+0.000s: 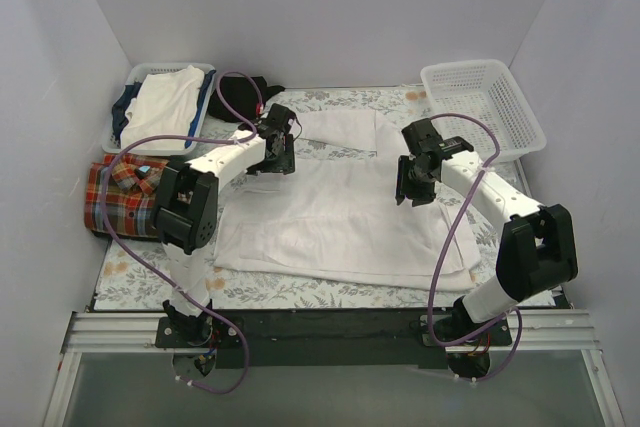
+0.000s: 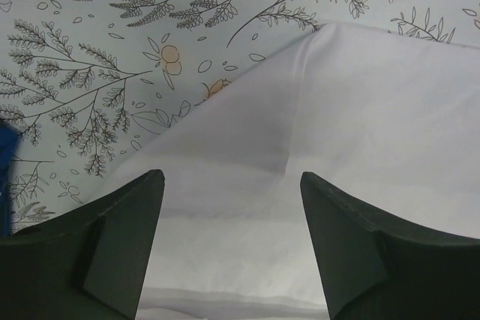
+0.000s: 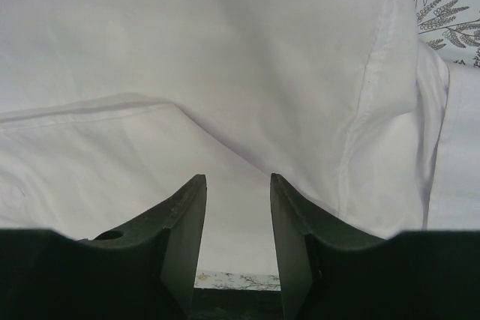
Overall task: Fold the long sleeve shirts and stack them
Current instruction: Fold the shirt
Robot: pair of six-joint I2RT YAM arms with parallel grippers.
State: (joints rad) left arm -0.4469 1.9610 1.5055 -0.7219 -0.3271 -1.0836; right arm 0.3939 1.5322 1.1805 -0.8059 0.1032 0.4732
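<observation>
The red, orange and blue plaid shirt (image 1: pixel 122 197) lies at the left edge of your table (image 1: pixel 330 292). The thin white collared shirt (image 1: pixel 340 222) spreads mid-table. Your left gripper (image 2: pixel 232 185) hangs released over its far-left edge, your right gripper (image 3: pixel 238 185) released above its right side.

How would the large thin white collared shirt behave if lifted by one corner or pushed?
Probably floppy: the large white collared shirt lies flat with soft creases and folds, so it would drape. Likely light, being thin fabric. Pushed, it would probably bunch rather than slide whole on the floral table cover.
</observation>
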